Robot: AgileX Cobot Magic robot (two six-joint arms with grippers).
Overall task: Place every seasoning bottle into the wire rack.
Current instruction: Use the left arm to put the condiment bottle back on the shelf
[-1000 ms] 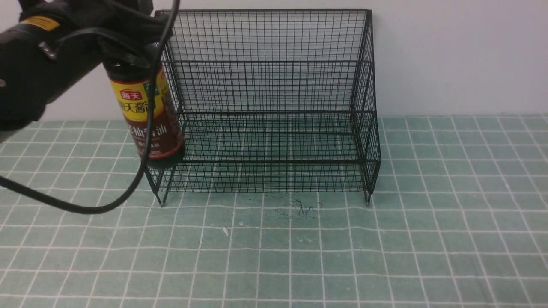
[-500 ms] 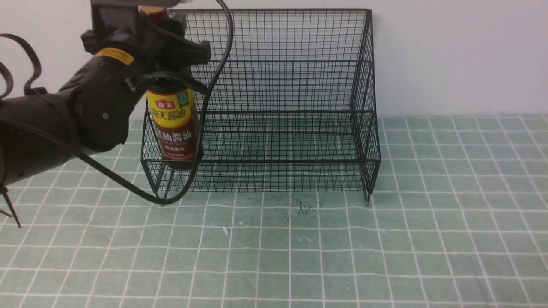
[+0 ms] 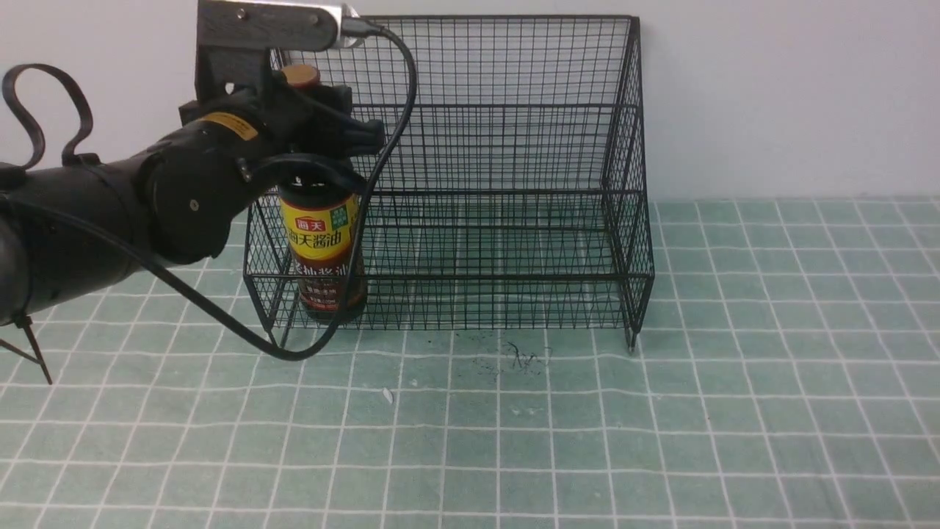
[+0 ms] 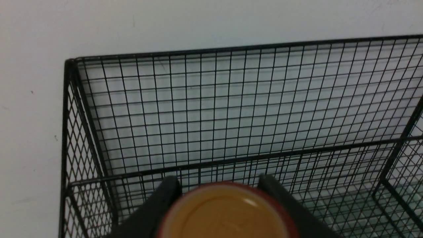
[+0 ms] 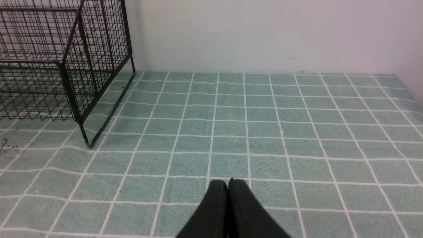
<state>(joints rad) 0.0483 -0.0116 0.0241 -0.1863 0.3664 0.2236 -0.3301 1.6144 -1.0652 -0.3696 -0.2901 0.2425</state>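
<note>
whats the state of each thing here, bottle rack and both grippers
rack: standing by the wall, one item inside
bottle: upright, capped, in the rack's lower tier, left end
left gripper: fingers either side of the bottle's neck, grip unclear
right gripper: shut, empty

The seasoning bottle (image 3: 323, 242) has a yellow label reading 海天 and 海天酱油.

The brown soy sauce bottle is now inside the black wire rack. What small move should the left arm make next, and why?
Probably open the left gripper fully to release. The tall dark-brown soy sauce bottle stands upright at the left end of the black wire-mesh rack, its base seemingly on the lowest front tier, fingers flanking its neck.
</note>
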